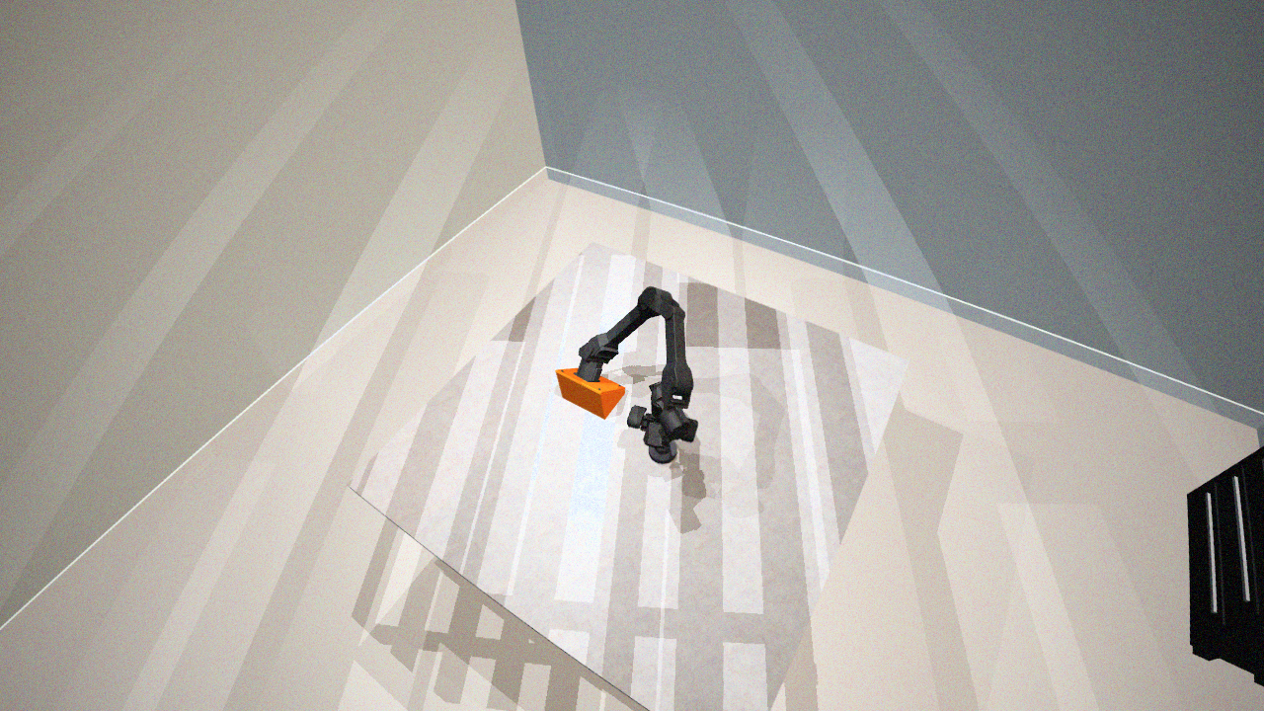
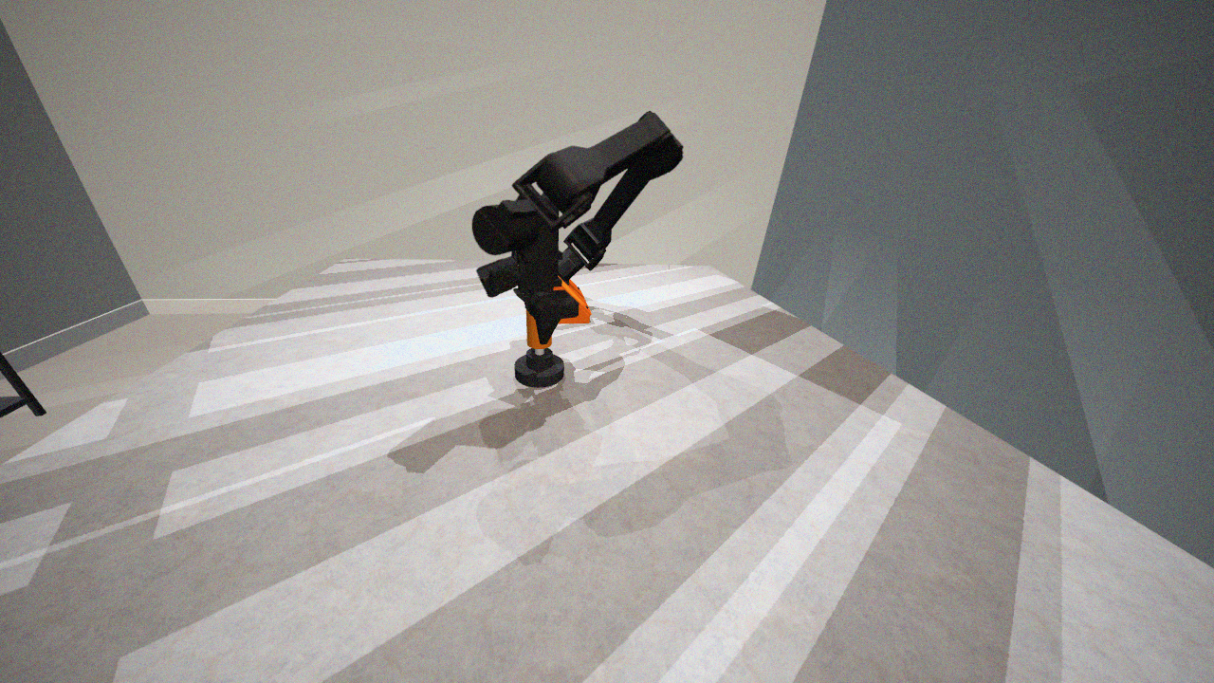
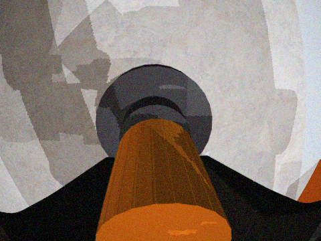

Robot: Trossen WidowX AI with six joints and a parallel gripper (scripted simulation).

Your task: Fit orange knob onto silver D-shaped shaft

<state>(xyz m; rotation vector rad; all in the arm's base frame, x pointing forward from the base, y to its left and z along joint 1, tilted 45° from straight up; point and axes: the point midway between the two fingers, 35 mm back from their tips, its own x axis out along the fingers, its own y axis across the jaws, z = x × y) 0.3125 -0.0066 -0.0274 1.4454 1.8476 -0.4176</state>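
At left in the exterior view, the orange knob [image 2: 534,332] [image 3: 160,167] stood above the round pedestal [image 2: 539,371] [image 3: 197,97], silver shaft [image 2: 539,349] showing between. The gripper [image 2: 542,326] [image 3: 157,165] was clamped on it; turning gently under light downward pressure would suit alignment. Just right and beyond, the orange base [image 1: 588,394] [image 2: 582,310] [image 3: 312,191] limited room.

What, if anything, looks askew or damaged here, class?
Nothing stands out: the gripper holds the orange knob upright above the round pedestal, silver shaft showing between. No damage is visible.
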